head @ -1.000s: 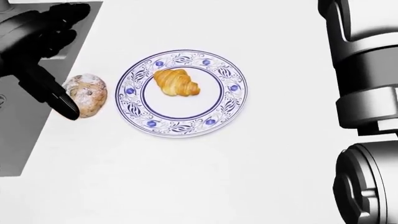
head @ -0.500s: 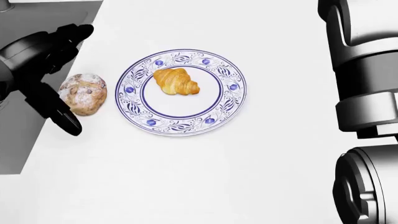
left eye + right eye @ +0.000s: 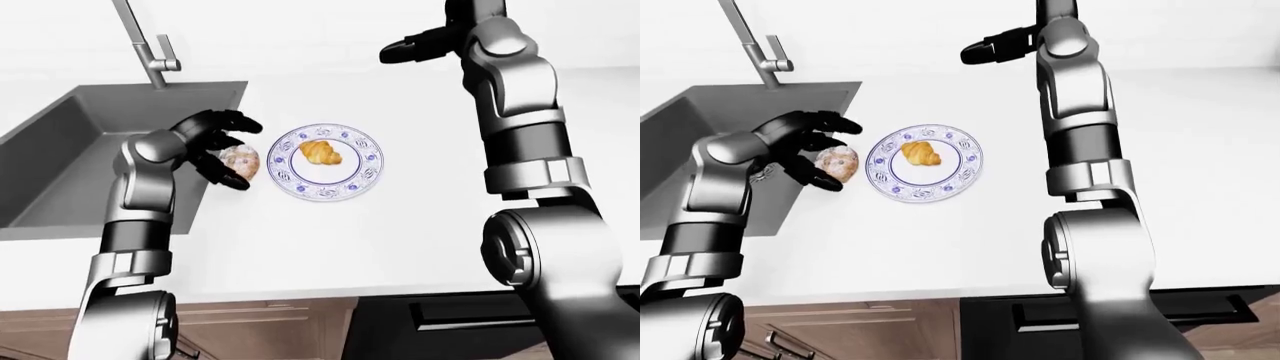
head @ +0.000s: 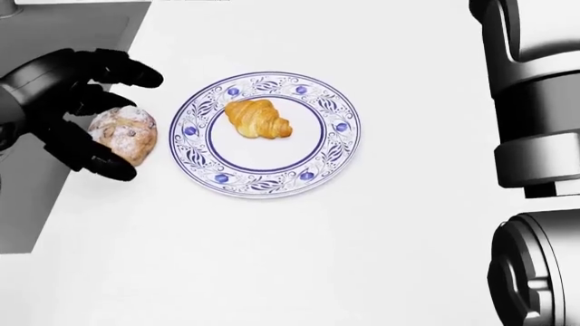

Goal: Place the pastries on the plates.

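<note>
Just left of the blue-patterned round plate [image 4: 264, 134] on the white counter [image 4: 299, 258], the round speckled muffin [image 4: 124, 134] sits between the black left hand's [image 4: 81, 112] spread fingers [image 4: 136, 73]. A golden croissant [image 4: 258, 119] lies on the plate. The right hand [image 3: 415, 46] is raised beyond the plate; I cannot tell how its fingers stand.

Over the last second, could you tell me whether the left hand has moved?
Yes. The left hand has brought its spread fingers around the muffin, reaching closer to the plate.

On the white tabletop [image 3: 940, 240], a croissant [image 3: 920, 154] lies on a blue-patterned plate [image 3: 924, 163]. Just left of the plate sits a speckled muffin [image 3: 838, 164], with the left hand [image 3: 803, 146] spread open around it, fingers above and below. The right hand [image 3: 995, 45] hangs high near the top. A sink [image 3: 700, 135] and faucet [image 3: 752, 45] occupy the left.
</note>
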{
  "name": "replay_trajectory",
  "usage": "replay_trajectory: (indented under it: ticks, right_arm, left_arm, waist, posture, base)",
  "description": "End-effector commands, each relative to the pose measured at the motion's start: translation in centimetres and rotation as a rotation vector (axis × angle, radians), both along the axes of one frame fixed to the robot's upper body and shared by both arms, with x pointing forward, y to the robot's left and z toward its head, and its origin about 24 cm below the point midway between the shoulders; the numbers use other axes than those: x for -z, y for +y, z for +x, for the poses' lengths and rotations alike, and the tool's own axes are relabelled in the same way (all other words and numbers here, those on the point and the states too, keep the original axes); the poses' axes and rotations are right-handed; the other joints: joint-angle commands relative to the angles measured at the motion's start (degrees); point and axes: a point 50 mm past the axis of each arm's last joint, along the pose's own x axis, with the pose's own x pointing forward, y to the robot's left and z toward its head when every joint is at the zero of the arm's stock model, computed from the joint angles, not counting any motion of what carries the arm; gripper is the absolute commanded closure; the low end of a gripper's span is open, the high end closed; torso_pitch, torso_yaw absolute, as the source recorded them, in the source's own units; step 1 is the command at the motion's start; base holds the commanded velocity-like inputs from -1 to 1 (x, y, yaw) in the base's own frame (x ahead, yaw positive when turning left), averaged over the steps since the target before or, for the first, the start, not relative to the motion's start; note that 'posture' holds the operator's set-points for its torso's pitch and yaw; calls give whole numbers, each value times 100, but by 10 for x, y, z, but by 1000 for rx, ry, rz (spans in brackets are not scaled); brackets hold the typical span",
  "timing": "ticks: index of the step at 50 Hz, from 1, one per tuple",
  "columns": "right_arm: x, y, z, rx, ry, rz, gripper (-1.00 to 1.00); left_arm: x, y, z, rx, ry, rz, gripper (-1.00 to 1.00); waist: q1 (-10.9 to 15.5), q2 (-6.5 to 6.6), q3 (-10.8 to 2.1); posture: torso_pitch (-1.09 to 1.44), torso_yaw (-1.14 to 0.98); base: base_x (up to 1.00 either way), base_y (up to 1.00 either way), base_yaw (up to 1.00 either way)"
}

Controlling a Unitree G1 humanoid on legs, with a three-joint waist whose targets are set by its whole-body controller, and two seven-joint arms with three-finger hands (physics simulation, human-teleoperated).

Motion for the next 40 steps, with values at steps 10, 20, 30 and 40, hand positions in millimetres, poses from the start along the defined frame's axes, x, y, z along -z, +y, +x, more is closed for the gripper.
replay_trajectory:
  ticks: [10,20,30,40]
  right_arm:
    - [-30,0,-10,0,-118,-3,-100]
    - [-33,0,-10,5,-129,-4,-100]
    - [-32,0,-10,8,-135,-2,-100]
    - [-32,0,-11,-4,-157,38,-100]
  left_arm:
    - [-16,-3,-2,13,-83,64,-4]
    - [-11,-5,-4,2,-117,109,26]
    - [-22,-5,-9,-15,-159,109,63]
    - [-53,-4,-17,-52,-241,60,100]
  waist:
    - [-5,14,-188]
    - [-16,31,-201]
    - [-29,37,-195]
    - [-26,9,-142]
  posture:
    - [0,0]
    - [0,0]
    - [0,0]
    - [0,0]
  base:
    - [0,0,0]
    - [0,0,0]
    - [0,0,0]
    - [0,0,0]
